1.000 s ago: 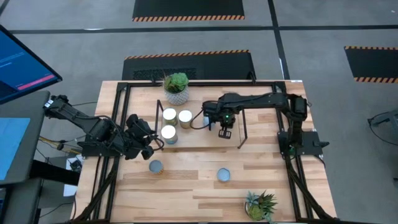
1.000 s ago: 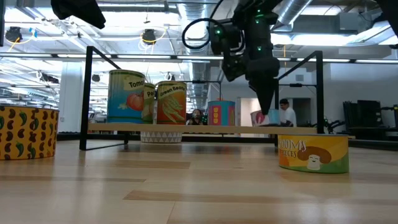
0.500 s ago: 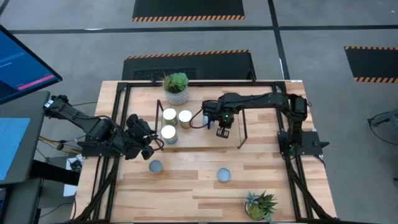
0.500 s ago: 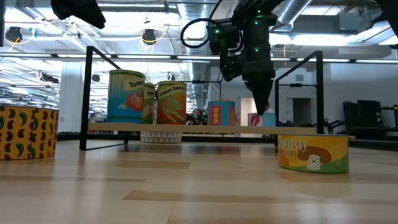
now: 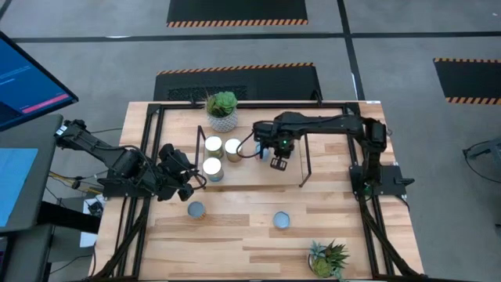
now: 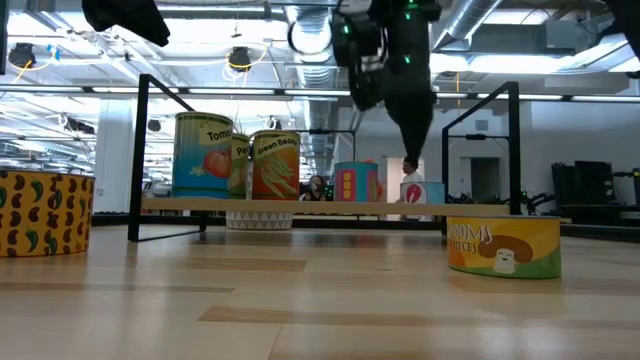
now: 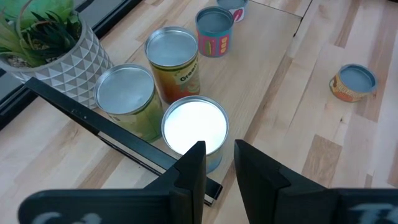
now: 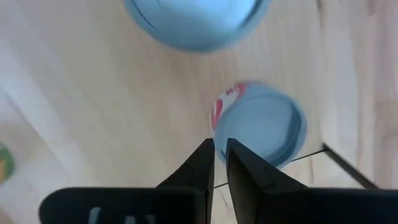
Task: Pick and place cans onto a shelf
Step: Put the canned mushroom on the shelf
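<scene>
The shelf [image 5: 249, 174] is a low light-wood board with black wire ends. Three tall cans [image 5: 213, 145] [image 5: 232, 148] [image 5: 211, 168] stand on its left part. In the low view a colourful can [image 6: 356, 182] and a small red-and-white can [image 6: 423, 192] stand further right on the shelf. My right gripper [image 6: 414, 150] points down above the small can [image 8: 261, 130], slightly open and empty. My left gripper [image 7: 217, 163] is open above the white-topped can [image 7: 194, 127], touching nothing. Two cans [image 5: 196, 209] [image 5: 281, 220] stand on the table.
A white patterned pot with a succulent [image 5: 222, 110] stands behind the shelf's left end. A spiky potted plant [image 5: 329, 258] stands at the near right. Black rails [image 5: 153, 149] frame the table. The shelf's right part [image 5: 293, 176] holds the small red-and-white can.
My right gripper has risen from just above the small red-and-white can and drifted a little toward the table's left and far edge. The can was tilted and now stands level on the shelf.
</scene>
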